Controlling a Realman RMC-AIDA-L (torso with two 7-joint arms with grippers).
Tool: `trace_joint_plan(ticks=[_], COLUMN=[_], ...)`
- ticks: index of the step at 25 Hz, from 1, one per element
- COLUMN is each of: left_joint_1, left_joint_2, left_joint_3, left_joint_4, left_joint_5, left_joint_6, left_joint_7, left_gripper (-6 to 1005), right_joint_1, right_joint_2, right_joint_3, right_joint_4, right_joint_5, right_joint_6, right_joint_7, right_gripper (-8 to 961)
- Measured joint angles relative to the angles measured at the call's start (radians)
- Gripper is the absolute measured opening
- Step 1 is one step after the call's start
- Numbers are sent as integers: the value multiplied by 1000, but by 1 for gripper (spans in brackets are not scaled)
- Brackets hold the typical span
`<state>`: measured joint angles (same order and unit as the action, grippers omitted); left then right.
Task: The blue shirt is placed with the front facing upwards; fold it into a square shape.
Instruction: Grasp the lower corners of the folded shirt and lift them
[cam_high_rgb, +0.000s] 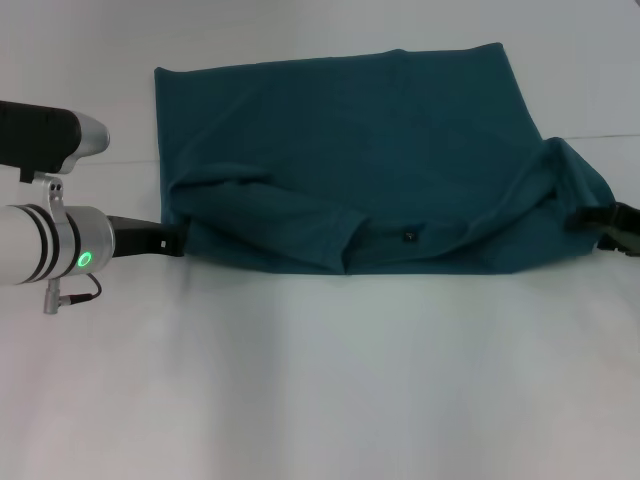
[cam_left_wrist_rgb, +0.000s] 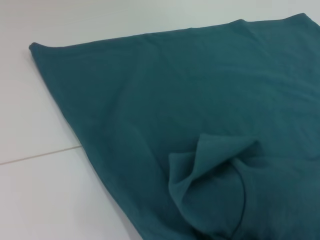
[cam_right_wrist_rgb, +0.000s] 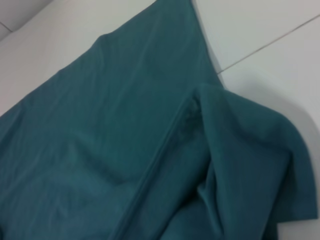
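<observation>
The blue shirt (cam_high_rgb: 350, 150) lies spread across the white table, plain teal side up, with a small dark label (cam_high_rgb: 408, 236) near its front edge. My left gripper (cam_high_rgb: 172, 240) is at the shirt's near left corner, its dark fingers (cam_high_rgb: 150, 238) closed on the cloth edge. At the near right corner my right gripper (cam_high_rgb: 603, 222) is part open under bunched cloth that rises over it and hides most of it. In the left wrist view the blue shirt (cam_left_wrist_rgb: 190, 100) shows a raised sleeve fold (cam_left_wrist_rgb: 215, 155). The right wrist view shows the blue shirt (cam_right_wrist_rgb: 110, 140) with a doubled-over sleeve (cam_right_wrist_rgb: 250, 150).
The white table (cam_high_rgb: 320, 390) stretches bare in front of the shirt and behind it. My left arm's silver wrist with a green light (cam_high_rgb: 84, 260) sits at the left edge. A thin seam line (cam_high_rgb: 600, 135) crosses the table at the right.
</observation>
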<state>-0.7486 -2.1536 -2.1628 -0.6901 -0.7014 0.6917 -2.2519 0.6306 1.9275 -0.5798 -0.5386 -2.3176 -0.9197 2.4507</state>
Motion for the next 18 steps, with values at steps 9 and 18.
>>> trace_joint_plan(ticks=[9,18], left_joint_1=[-1,1], left_joint_2=[0,2], left_joint_3=[0,-3], left_joint_4=[0,-9], left_joint_5=[-1,-1], left_joint_6=[-1,-1], left_joint_7=[0,0], left_gripper=[33,33], right_joint_1=[43,49], right_joint_2=[3,5], right_joint_3=[-36,-74], right_joint_4=[21,0], right_joint_5=[-120,-121], right_joint_6=[47,19], right_joint_7=[58,58], right_gripper=[639,186])
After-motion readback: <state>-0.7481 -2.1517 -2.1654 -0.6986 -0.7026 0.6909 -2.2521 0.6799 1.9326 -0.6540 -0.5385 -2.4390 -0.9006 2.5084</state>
